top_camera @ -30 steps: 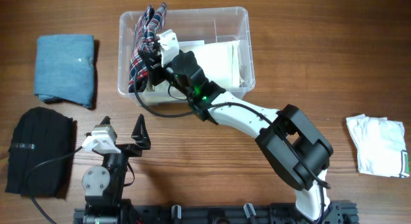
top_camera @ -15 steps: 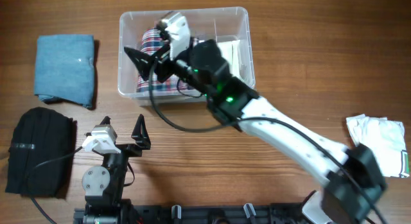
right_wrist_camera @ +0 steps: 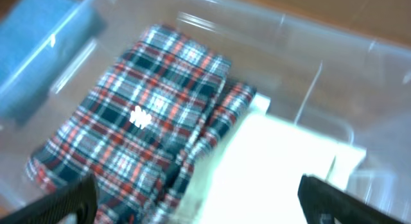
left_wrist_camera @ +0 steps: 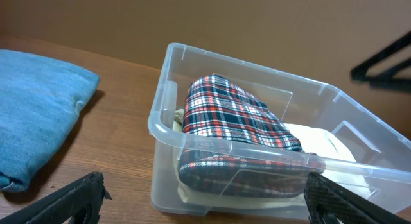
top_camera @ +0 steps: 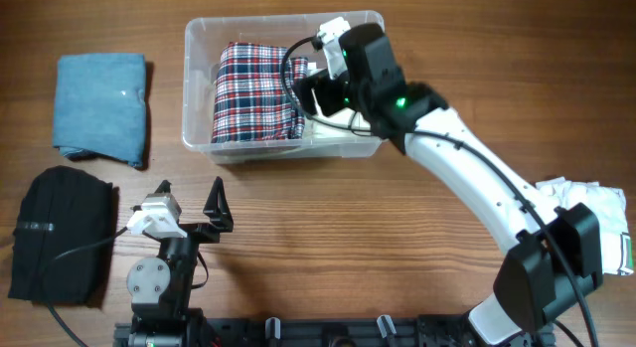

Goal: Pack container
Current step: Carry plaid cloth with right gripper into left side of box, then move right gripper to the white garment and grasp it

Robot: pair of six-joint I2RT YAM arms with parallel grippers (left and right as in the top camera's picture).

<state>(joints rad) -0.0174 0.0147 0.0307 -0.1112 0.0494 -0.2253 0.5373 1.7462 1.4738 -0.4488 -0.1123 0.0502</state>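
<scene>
The right tool, spread wide, is above the container at the far edge of the table, beside the plaid cloth; the left tool is wide.

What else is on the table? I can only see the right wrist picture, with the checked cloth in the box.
Observer: A black folded cloth lies at the table's left front, outside the container.
Operator: Is there anything on the other side?
Observer: Yes, a white cloth lies near the right edge, well apart from the container.
Operator: Where is the other arm?
Observer: The left gripper is near the front edge, open and holding nothing.
</scene>
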